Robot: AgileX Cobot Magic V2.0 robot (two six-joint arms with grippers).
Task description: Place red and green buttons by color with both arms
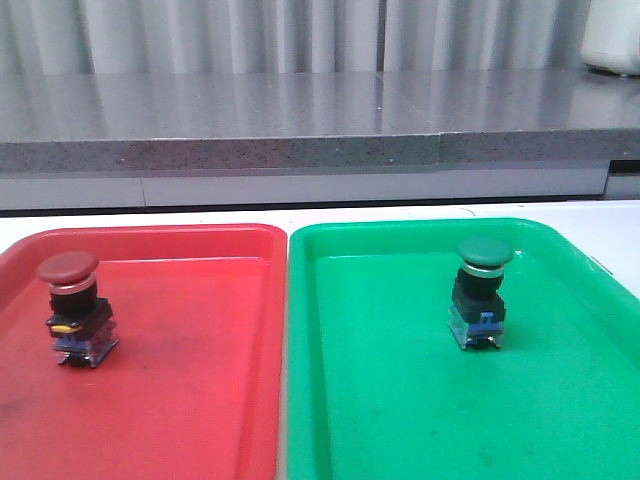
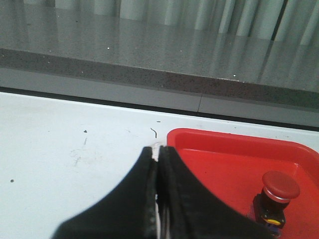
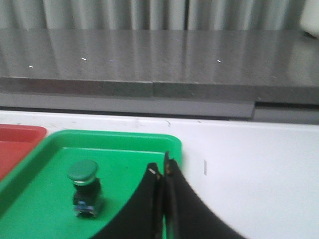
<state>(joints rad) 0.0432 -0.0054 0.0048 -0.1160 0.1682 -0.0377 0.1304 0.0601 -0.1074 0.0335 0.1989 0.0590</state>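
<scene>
The red button (image 1: 74,307) stands upright in the red tray (image 1: 200,400), near its left side; it also shows in the left wrist view (image 2: 277,199). The green button (image 1: 481,292) stands upright in the green tray (image 1: 400,420); it also shows in the right wrist view (image 3: 84,191). My left gripper (image 2: 157,150) is shut and empty, over the white table just beside the red tray's corner. My right gripper (image 3: 162,164) is shut and empty, above the green tray's far right part. Neither arm shows in the front view.
The two trays lie side by side on a white table (image 1: 300,215). A grey stone ledge (image 1: 300,130) runs along the back, with curtains behind. A white object (image 1: 612,40) stands at the far right on the ledge.
</scene>
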